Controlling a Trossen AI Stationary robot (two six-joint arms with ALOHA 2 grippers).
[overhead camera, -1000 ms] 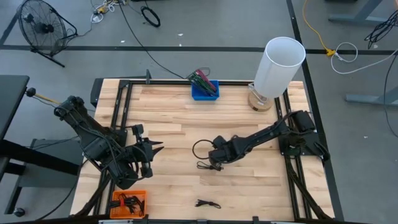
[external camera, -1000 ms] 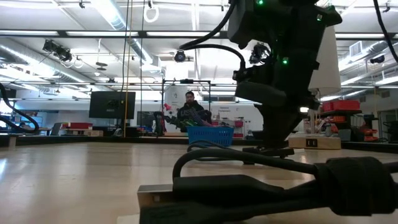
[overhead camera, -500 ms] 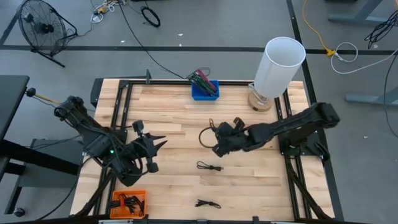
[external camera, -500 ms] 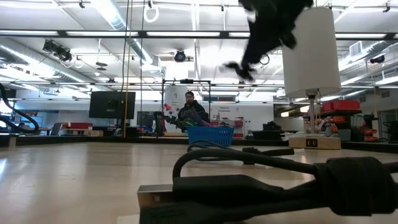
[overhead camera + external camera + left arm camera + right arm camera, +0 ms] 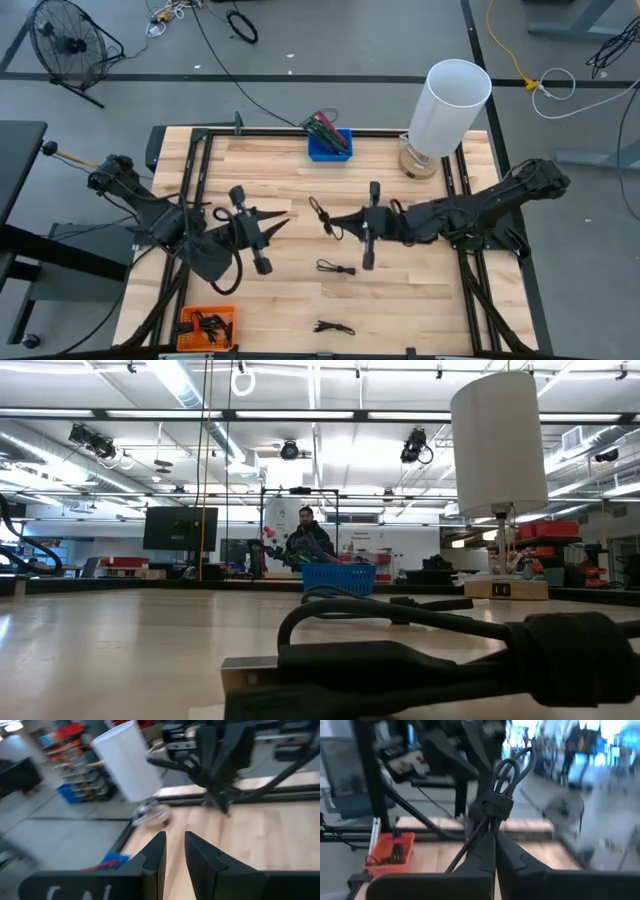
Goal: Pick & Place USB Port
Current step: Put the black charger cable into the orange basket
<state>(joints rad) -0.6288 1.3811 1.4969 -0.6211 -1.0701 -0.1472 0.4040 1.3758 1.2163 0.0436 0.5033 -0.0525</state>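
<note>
A black bundled USB cable hangs in the air over the table's middle, held by my right gripper, which is shut on it. In the right wrist view the cable sticks out past the fingertips, a strap round its middle and a loop beyond. My left gripper is open, level, a short way to the cable's left and pointing at it; its fingers show a narrow gap. Two more black cables lie flat on the table; the nearer one fills the low view. My right gripper pinches the bundled cable between its two fingers, on the strands just below the strap. The fingers lie level and point toward the table's left. The cable is lifted clear of the table, its looped end standing out beyond the fingertips.
An orange bin holding black cables sits at the near left corner. A blue bin stands at the far edge and a white cylinder lamp at the far right. A black frame runs round the tabletop. A person shows far behind.
My right gripper has risen from the table with the coiled cable, tipped up to level and moved toward the far edge, lifting the cable clear; a second cable stayed on the table. My left gripper has risen, tipped level and moved right, toward the held cable.
</note>
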